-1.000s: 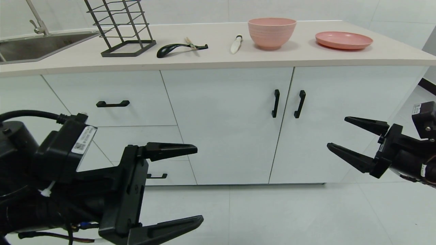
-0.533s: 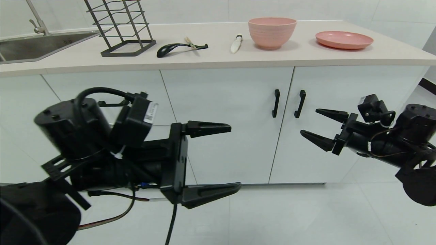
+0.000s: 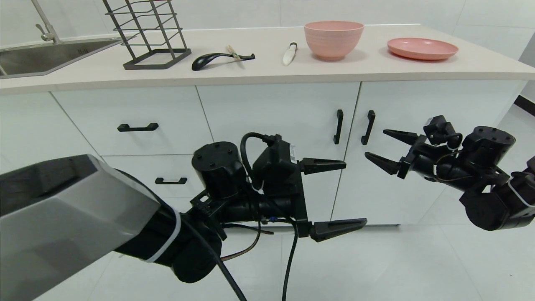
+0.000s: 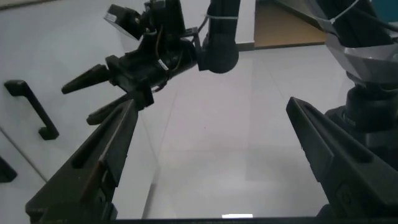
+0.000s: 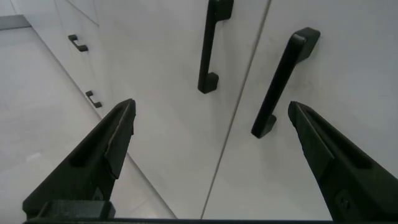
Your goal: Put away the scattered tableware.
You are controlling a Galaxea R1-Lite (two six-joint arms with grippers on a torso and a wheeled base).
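bench (image 3: 376,69): pale top over white cabinets, carries all the tableware
pink bowl (image 3: 333,39): upright on the bench, right of centre
pink plate (image 3: 422,48): flat on the bench, right of the pink bowl, apart from it
white utensil (image 3: 289,54): lying just left of the pink bowl, dark tip pointing away; exact type can't tell
black spoon (image 3: 217,59): lying left of the white utensil, a thin wooden stick (image 3: 234,53) crossing its handle
wire rack (image 3: 148,33): black, standing left of the black spoon
sink (image 3: 46,56): set into the bench at far left
left end effector (image 3: 355,194) (image 4: 211,102): fingers spread wide, holding nothing, below bench height in front of the cabinet doors, above the floor
right end effector (image 3: 376,144) (image 5: 211,104) (image 4: 78,104): fingers spread, holding nothing, level with the door handles (image 5: 211,43) and pointing at them, not touching
end effectors vs tableware: both well apart from everything on the bench
drawer handle (image 3: 138,127): black, on the left cabinet front, under the wire rack
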